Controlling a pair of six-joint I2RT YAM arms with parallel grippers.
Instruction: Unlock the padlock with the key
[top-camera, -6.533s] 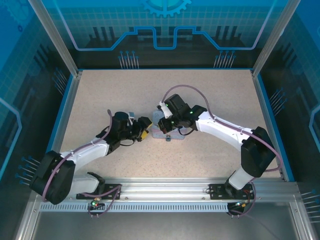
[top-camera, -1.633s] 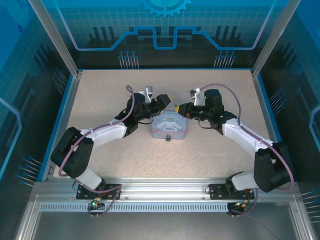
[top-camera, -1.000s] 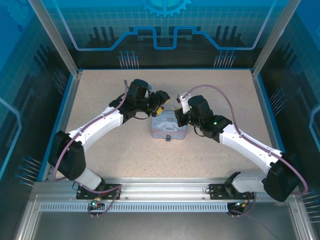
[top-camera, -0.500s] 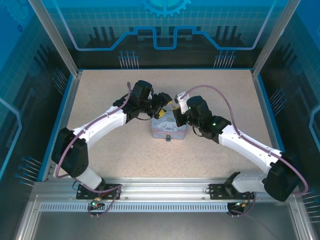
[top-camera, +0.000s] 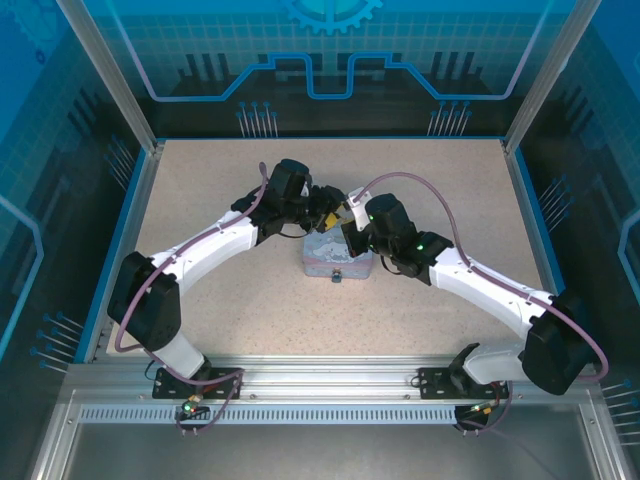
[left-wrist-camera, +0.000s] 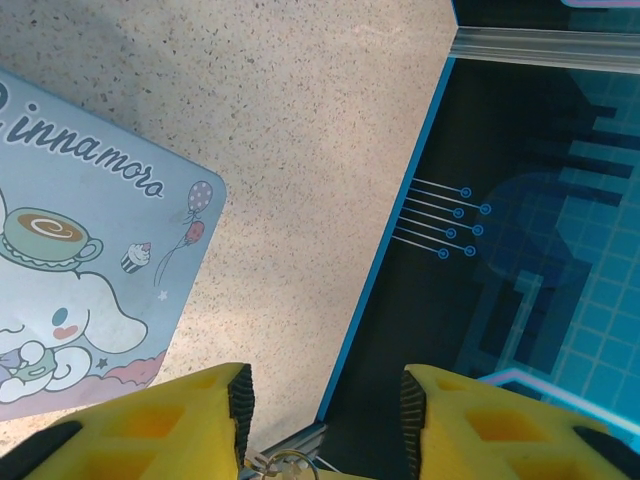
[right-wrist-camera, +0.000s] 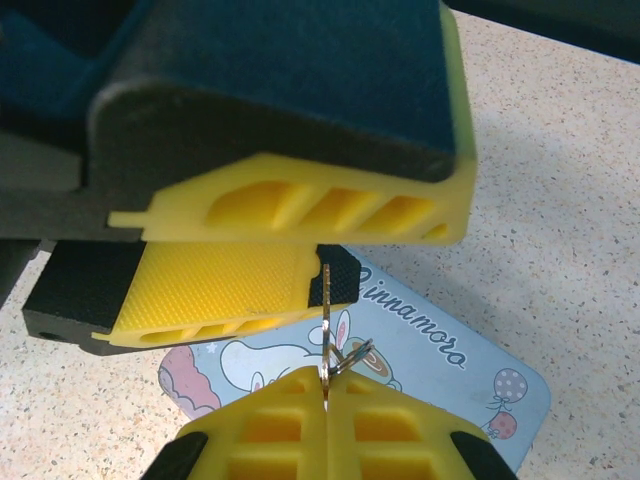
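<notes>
Above tin (top-camera: 335, 260), R end effector (right-wrist-camera: 326, 385) clamps key (right-wrist-camera: 326, 312), blade pointing twd L end effector (left-wrist-camera: 325, 392), jaws apart.

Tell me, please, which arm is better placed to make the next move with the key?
Left, I think. The right pincer is shut on the key above the tin, while the left pincer stands open with its fingers flanking the key's free end, so the left need only close to take it.
</notes>
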